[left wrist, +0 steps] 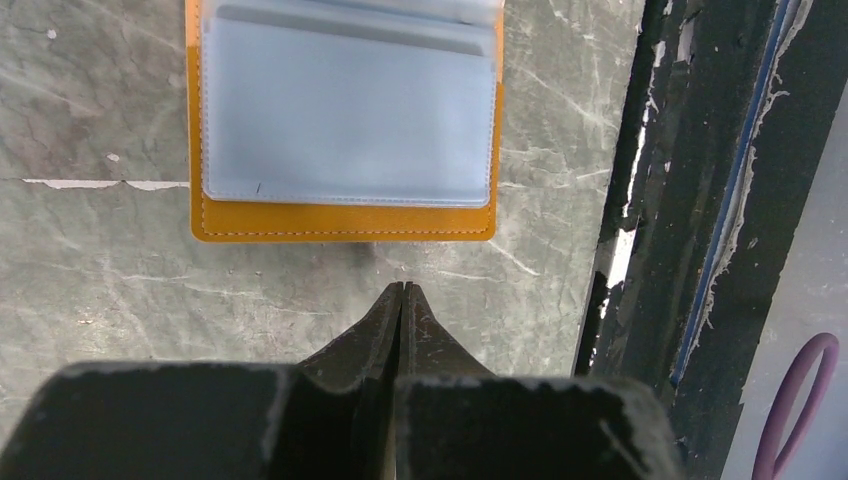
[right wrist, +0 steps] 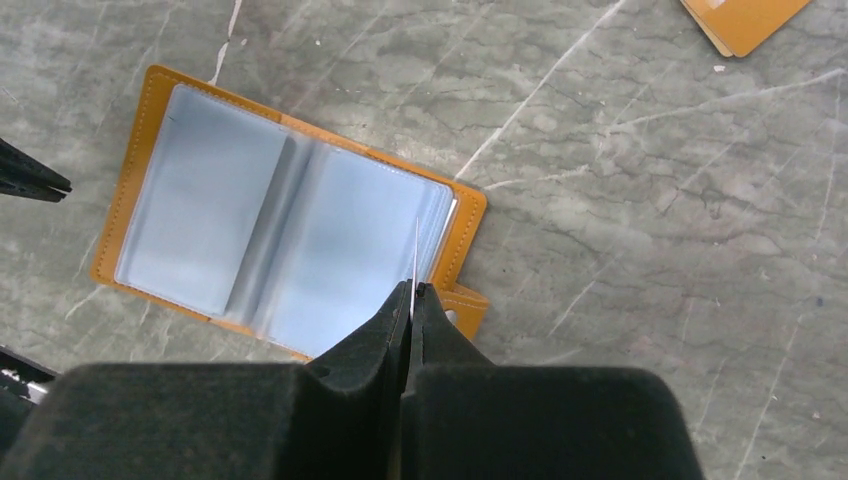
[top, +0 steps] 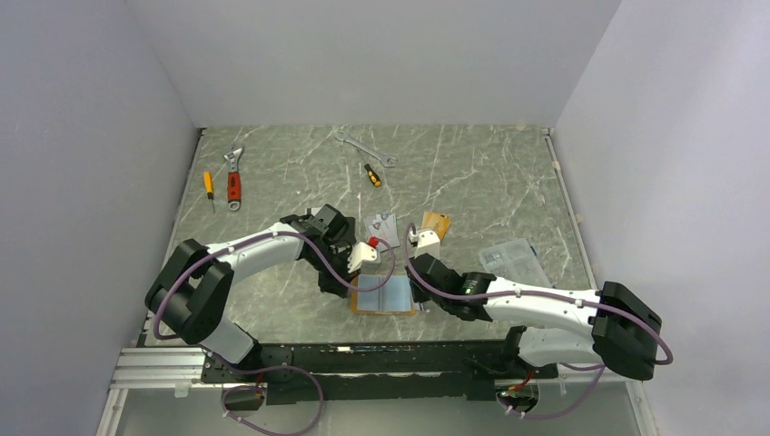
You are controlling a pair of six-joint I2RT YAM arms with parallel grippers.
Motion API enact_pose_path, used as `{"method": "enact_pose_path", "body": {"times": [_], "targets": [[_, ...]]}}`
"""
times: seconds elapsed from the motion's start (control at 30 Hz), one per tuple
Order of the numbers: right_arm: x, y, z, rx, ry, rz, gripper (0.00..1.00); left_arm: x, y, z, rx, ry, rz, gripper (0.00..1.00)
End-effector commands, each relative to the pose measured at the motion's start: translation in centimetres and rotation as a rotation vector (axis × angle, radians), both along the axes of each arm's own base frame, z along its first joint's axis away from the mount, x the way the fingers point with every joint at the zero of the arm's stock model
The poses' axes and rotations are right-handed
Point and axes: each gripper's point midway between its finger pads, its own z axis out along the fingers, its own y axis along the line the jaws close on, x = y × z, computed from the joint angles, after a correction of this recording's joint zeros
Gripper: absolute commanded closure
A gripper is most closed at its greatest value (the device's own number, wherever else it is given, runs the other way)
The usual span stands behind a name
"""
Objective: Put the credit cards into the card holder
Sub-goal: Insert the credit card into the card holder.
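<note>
Because the credit card my right tool seems to pinch edge-on over one page of the open card holder is thin, stiff and slippery, I would grip its short end, while my left tool sits clenched and empty just beside that holder.

Even, soft light, bright enough. Faint shadows on worktop. Wrist views: near foreground soft; holder pockets hazy.
</note>
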Motion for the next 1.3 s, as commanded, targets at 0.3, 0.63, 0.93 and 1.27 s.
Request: {"method": "enact_pose_path", "body": {"times": [0.3,0.63,0.93,1.27], "targets": [[2.7,1.8,0.5,0.068,-0.035,-0.027,1.00,-0.3,-1.1,1.6,-0.083,-0.072,-0.100,0.93],[5.8,2.3,0.4,0.124,-0.034,-0.023,1.00,-0.8,-1.8,0.2,-0.031,-0.137,-0.174,0.92],[7.7,3.5,3.6,0.196,-0.064,-0.016,1.00,-0.1,-1.4,-0.4,0.008,-0.183,-0.131,0.94],[4.8,4.3,7.6,0.398,-0.253,0.037,1.00,2.3,-1.6,5.2,-0.176,-0.099,0.044,0.94]]}}
